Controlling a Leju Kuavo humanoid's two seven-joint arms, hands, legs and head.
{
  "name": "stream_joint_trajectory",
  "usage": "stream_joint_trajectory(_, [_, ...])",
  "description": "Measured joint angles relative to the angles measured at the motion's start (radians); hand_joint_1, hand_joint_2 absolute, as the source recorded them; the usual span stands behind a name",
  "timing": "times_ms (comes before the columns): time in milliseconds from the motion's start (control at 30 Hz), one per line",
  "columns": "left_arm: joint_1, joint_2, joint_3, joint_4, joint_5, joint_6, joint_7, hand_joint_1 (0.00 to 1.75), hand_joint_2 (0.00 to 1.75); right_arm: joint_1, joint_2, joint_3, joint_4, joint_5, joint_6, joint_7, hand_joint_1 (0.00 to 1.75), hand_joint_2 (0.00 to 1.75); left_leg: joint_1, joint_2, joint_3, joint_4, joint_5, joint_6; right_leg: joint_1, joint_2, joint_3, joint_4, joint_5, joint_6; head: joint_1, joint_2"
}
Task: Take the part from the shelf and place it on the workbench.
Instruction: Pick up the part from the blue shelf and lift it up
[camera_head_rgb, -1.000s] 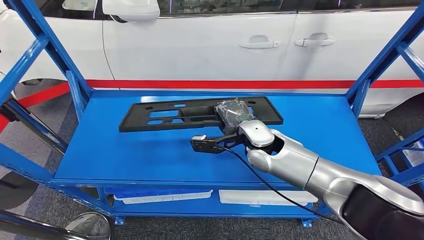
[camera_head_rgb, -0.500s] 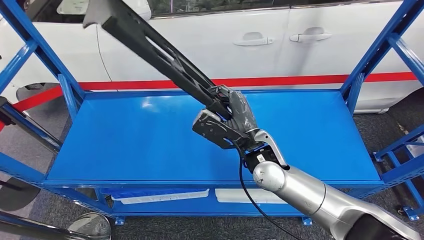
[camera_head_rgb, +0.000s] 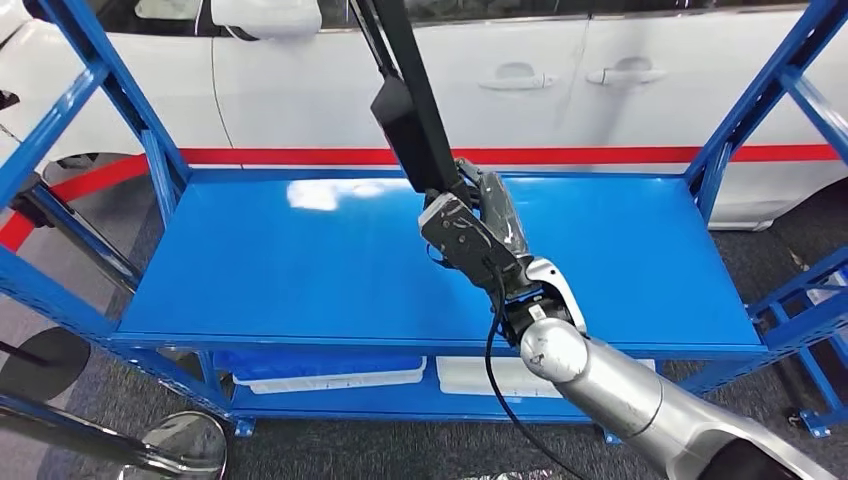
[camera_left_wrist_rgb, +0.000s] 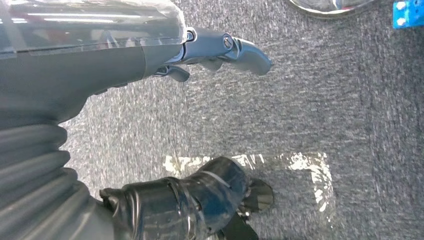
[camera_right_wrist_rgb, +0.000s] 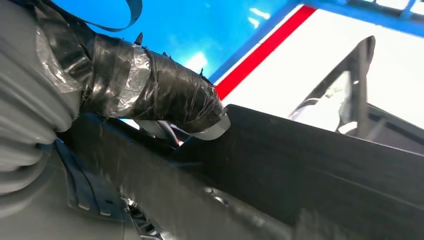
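My right hand (camera_head_rgb: 478, 232) grips one end of the long flat black plastic part (camera_head_rgb: 408, 105). It holds the part nearly upright above the middle of the blue shelf top (camera_head_rgb: 300, 270), and the part's upper end runs out of the head view. In the right wrist view the taped thumb (camera_right_wrist_rgb: 150, 90) presses on the black part (camera_right_wrist_rgb: 310, 160). My left hand (camera_left_wrist_rgb: 150, 65) hangs over grey carpet, its fingers apart and holding nothing.
A white car (camera_head_rgb: 560, 80) with a red barrier belt stretched in front of it stands right behind the blue shelf frame (camera_head_rgb: 770, 90). White and blue plastic bins stand on the lower shelf. A round mirror-like disc (camera_head_rgb: 185, 445) sits on the grey carpet at lower left.
The right hand has lifted the black part off the shelf top and swung it from lying flat to nearly upright. The head view has shifted a little.
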Motion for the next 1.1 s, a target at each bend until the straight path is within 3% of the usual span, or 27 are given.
stream_joint_trajectory(67, [0.001,0.0,0.0,0.0,0.0,0.0,0.0,0.0,1.75,0.001,-0.001,-0.004,-0.004,0.0,-0.001,-0.001,1.75,1.75,0.003,0.003,-0.005,-0.006,0.012,0.01,0.0,0.002,-0.003,-0.004,0.007,0.007,0.001,0.0])
stream_joint_trajectory(100, [0.0,0.0,0.0,0.0,0.0,0.0,0.0,0.0,1.75,0.001,-0.002,-0.007,-0.007,0.0,-0.002,-0.001,1.75,1.75,0.005,0.006,-0.01,-0.009,0.022,0.017,0.0,0.003,-0.009,0.002,-0.004,0.011,0.001,0.0])
stream_joint_trajectory(167, [-0.001,0.0,0.0,0.0,-0.002,0.003,-0.002,0.0,1.75,0.005,-0.005,-0.019,-0.022,0.003,-0.012,-0.008,1.75,1.75,0.003,0.012,-0.046,-0.011,0.058,0.034,0.001,0.002,-0.037,0.135,-0.109,0.017,0.005,0.0])
stream_joint_trajectory(233, [-0.001,0.0,0.0,0.0,-0.008,0.009,-0.004,0.0,1.75,0.011,-0.009,-0.031,-0.043,0.006,-0.026,-0.016,1.75,1.75,-0.003,0.014,-0.104,0.0,0.097,0.039,0.006,0.002,0.037,0.159,-0.177,0.01,0.009,0.0])
stream_joint_trajectory(300, [-0.002,0.0,0.0,0.0,-0.013,0.015,-0.004,0.0,1.75,0.012,-0.012,-0.037,-0.058,0.009,-0.032,-0.016,1.75,1.75,-0.007,0.013,-0.135,0.009,0.119,0.029,0.013,0.002,0.14,0.028,-0.154,-0.003,0.009,0.0])
stream_joint_trajectory(400, [0.0,0.0,0.0,0.0,-0.014,0.018,-0.003,0.0,1.75,0.012,-0.017,-0.04,-0.07,0.012,-0.037,-0.014,1.75,1.75,-0.005,0.013,-0.145,0.001,0.142,0.01,0.018,0.0,0.137,-0.004,-0.136,-0.019,0.013,0.0])
stream_joint_trajectory(433, [0.001,-0.001,-0.001,0.0,-0.015,0.019,-0.001,0.0,1.75,0.012,-0.018,-0.041,-0.072,0.013,-0.037,-0.012,1.75,1.75,-0.004,0.012,-0.152,0.007,0.131,0.004,0.015,-0.001,0.13,-0.009,-0.125,-0.025,0.014,0.0])
stream_joint_trajectory(467, [0.001,-0.001,-0.002,0.001,-0.017,0.02,0.001,0.0,1.75,0.013,-0.019,-0.041,-0.074,0.014,-0.038,-0.01,1.75,1.75,-0.003,0.012,-0.163,0.028,0.103,-0.002,0.011,-0.003,0.121,-0.014,-0.113,-0.033,0.012,0.0])
stream_joint_trajectory(567, [0.001,-0.002,-0.005,0.001,-0.02,0.02,0.007,0.0,1.75,0.014,-0.022,-0.043,-0.079,0.016,-0.038,-0.007,1.75,1.75,0.002,0.011,-0.203,0.18,-0.036,-0.017,0.009,-0.007,0.087,-0.018,-0.079,-0.047,0.007,0.0])
stream_joint_trajectory(600, [0.0,-0.002,-0.005,0.001,-0.02,0.021,0.009,0.0,1.75,0.014,-0.023,-0.044,-0.08,0.016,-0.038,-0.006,1.75,1.75,0.004,0.011,-0.206,0.23,-0.058,-0.021,0.009,-0.007,0.073,-0.017,-0.068,-0.047,0.007,0.0])
stream_joint_trajectory(633, [0.0,-0.002,-0.006,0.001,-0.02,0.021,0.01,0.0,1.75,0.015,-0.024,-0.045,-0.08,0.016,-0.038,-0.006,1.75,1.75,0.006,0.011,-0.198,0.257,-0.056,-0.024,0.009,-0.007,0.058,-0.016,-0.057,-0.046,0.006,0.0])
stream_joint_trajectory(700, [-0.001,-0.002,-0.007,0.001,-0.021,0.021,0.013,0.0,1.75,0.018,-0.027,-0.046,-0.082,0.019,-0.039,-0.005,1.75,1.75,0.009,0.011,-0.136,0.222,-0.01,-0.029,0.006,-0.006,0.024,-0.011,-0.034,-0.039,0.005,0.0])
stream_joint_trajectory(733, [-0.003,-0.002,-0.008,0.001,-0.022,0.022,0.015,0.0,1.75,0.019,-0.028,-0.046,-0.085,0.021,-0.039,-0.004,1.75,1.75,0.011,0.011,-0.084,0.162,0.003,-0.03,0.004,-0.005,0.01,-0.007,-0.025,-0.034,0.005,0.0])
stream_joint_trajectory(800, [-0.007,-0.002,-0.009,0.001,-0.025,0.026,0.02,0.0,1.75,0.019,-0.034,-0.049,-0.091,0.024,-0.04,-0.002,1.75,1.75,0.008,0.008,0.011,0.033,-0.008,-0.023,0.004,-0.006,-0.009,0.0,-0.008,-0.022,0.005,0.0])
stream_joint_trajectory(867, [-0.009,-0.001,-0.01,0.001,-0.029,0.031,0.025,0.0,1.75,0.018,-0.039,-0.052,-0.097,0.028,-0.04,0.0,1.75,1.75,0.001,0.004,0.037,-0.019,-0.023,-0.009,0.004,-0.008,-0.013,-0.002,0.01,-0.009,0.002,0.0])
stream_joint_trajectory(933, [-0.008,-0.001,-0.012,0.001,-0.033,0.035,0.031,0.0,1.75,0.019,-0.046,-0.054,-0.099,0.031,-0.04,0.004,1.75,1.75,0.003,0.007,0.022,-0.021,-0.004,0.006,0.003,-0.006,-0.019,-0.003,0.012,0.003,0.0,0.0])
stream_joint_trajectory(967, [-0.008,-0.001,-0.013,0.001,-0.036,0.035,0.034,0.0,1.75,0.019,-0.051,-0.055,-0.1,0.032,-0.04,0.006,1.75,1.75,0.004,0.01,0.014,-0.022,0.008,0.015,0.002,-0.004,-0.027,0.012,-0.011,0.007,0.002,0.0])
stream_joint_trajectory(1000, [-0.008,-0.001,-0.013,0.001,-0.039,0.036,0.038,0.0,1.75,0.02,-0.055,-0.056,-0.101,0.033,-0.04,0.008,1.75,1.75,0.007,0.014,0.003,-0.024,0.022,0.024,0.002,-0.003,-0.041,0.048,-0.056,0.01,0.004,0.0])
stream_joint_trajectory(1067, [-0.008,-0.001,-0.014,0.001,-0.046,0.037,0.045,0.0,1.75,0.021,-0.061,-0.06,-0.103,0.033,-0.04,0.011,1.75,1.75,0.005,0.018,-0.024,-0.023,0.046,0.036,0.001,-0.002,-0.07,0.169,-0.165,0.015,0.008,0.0])
stream_joint_trajectory(1100, [-0.008,-0.001,-0.014,0.001,-0.051,0.038,0.048,0.0,1.75,0.023,-0.065,-0.062,-0.104,0.033,-0.04,0.011,1.75,1.75,0.005,0.019,-0.041,-0.022,0.059,0.038,0.001,-0.002,-0.079,0.234,-0.197,0.018,0.009,0.0])
